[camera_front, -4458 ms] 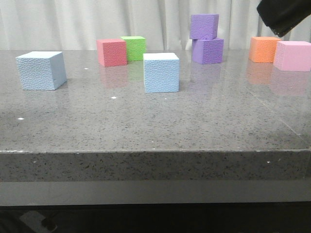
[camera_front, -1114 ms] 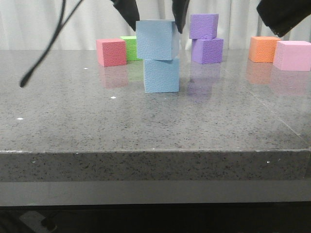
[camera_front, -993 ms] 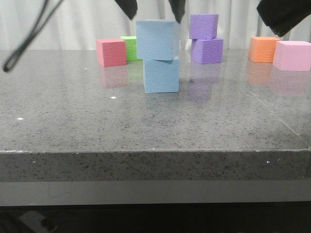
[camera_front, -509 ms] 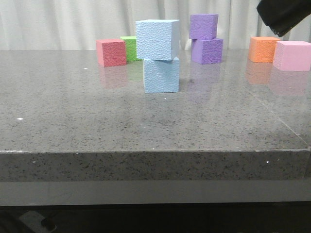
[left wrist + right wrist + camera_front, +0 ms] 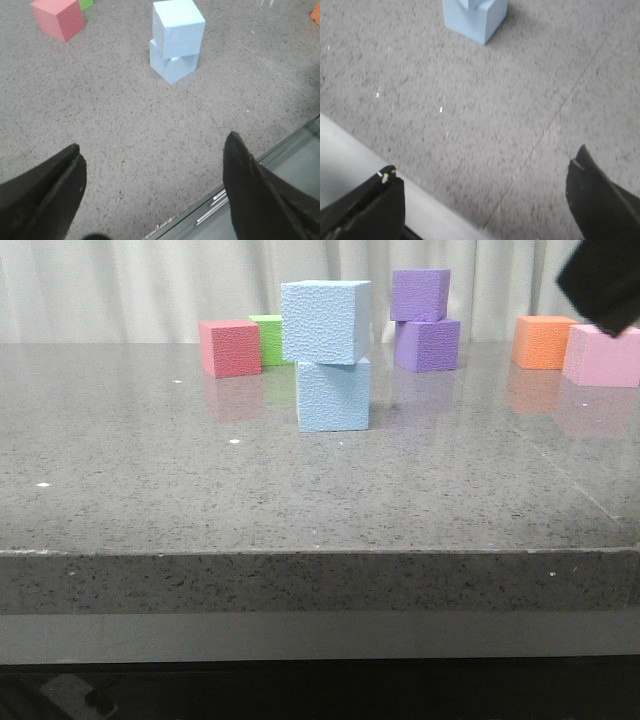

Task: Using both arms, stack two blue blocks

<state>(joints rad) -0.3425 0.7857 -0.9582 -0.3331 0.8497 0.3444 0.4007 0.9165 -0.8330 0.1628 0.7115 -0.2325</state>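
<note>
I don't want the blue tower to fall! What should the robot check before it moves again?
1. Top blue block sits on bottom blue block: ok.
2. Edges lined up: not ok, the top one is twisted and overhangs.
3. Left gripper open and clear of the stack: ok.
4. Right gripper open and clear: ok.
5. Red cube and purple cubes stand apart from the stack: ok.
</note>
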